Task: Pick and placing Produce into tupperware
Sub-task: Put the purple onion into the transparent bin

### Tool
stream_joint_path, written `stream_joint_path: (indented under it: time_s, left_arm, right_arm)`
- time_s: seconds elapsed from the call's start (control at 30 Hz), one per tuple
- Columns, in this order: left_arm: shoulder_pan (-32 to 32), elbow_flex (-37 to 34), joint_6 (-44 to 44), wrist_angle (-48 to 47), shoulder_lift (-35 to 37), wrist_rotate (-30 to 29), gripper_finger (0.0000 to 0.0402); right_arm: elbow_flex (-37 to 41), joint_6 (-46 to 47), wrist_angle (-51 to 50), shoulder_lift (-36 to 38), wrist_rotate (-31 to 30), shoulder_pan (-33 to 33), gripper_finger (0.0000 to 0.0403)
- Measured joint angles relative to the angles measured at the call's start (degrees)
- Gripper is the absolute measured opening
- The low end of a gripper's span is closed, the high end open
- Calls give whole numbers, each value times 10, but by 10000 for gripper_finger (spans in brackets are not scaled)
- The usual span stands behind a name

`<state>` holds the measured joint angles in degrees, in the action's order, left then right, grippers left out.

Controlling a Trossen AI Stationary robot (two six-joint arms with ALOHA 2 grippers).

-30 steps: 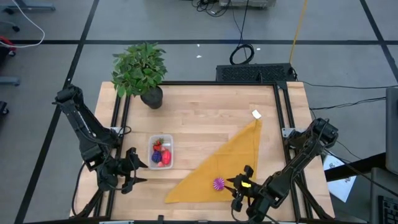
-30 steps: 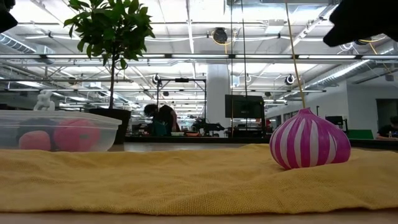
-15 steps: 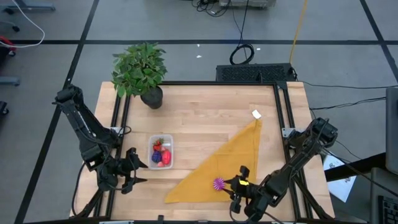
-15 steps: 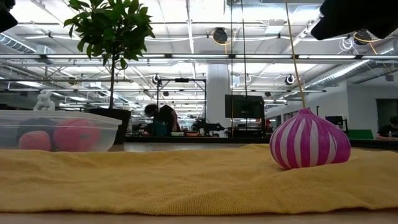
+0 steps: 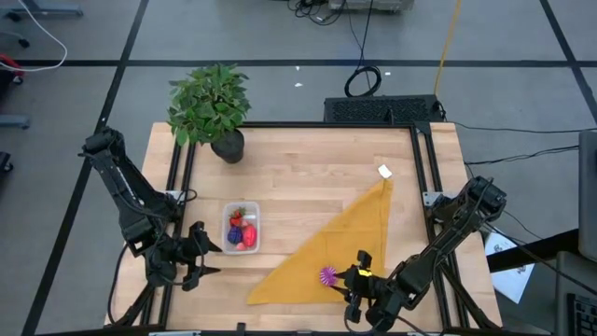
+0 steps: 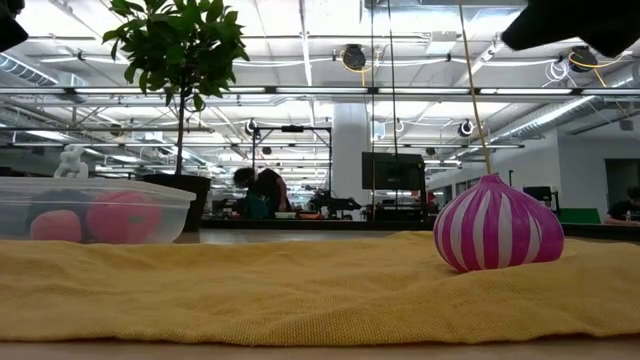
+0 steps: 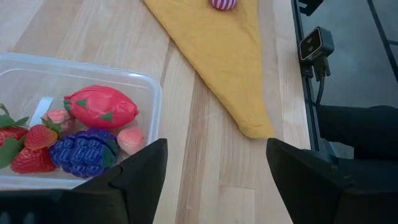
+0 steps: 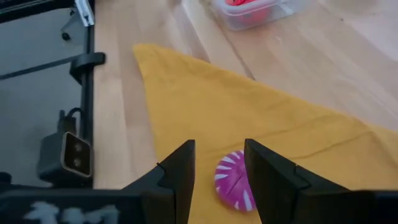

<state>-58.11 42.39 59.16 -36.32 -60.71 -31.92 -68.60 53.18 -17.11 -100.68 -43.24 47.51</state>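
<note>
My right gripper (image 8: pixel 216 171) hovers over the striped ball (image 8: pixel 232 188) on the cloth (image 8: pixel 261 130), jaws narrowly apart, holding nothing. Left gripper (image 5: pixel 194 254) waits wide open, empty, beside the tupperware (image 5: pixel 242 210).

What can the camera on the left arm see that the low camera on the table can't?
Only the left wrist view shows the strawberries and the left gripper's open fingers. Only the low view shows the potted plant and the room behind. Both show the clear tupperware, the pink fruit inside it, the yellow cloth and the striped magenta ball.
</note>
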Motion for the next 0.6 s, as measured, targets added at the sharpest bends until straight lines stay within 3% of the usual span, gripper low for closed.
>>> stream_joint_path:
  time_s: [0.33,0.6]
  left_arm:
    - [0,0,-1,0,0,2,278]
    - [0,0,-1,0,0,3,278]
  right_arm:
    - [0,-1,12,0,0,21,131]
    - [0,-90,67,0,2,21,157]
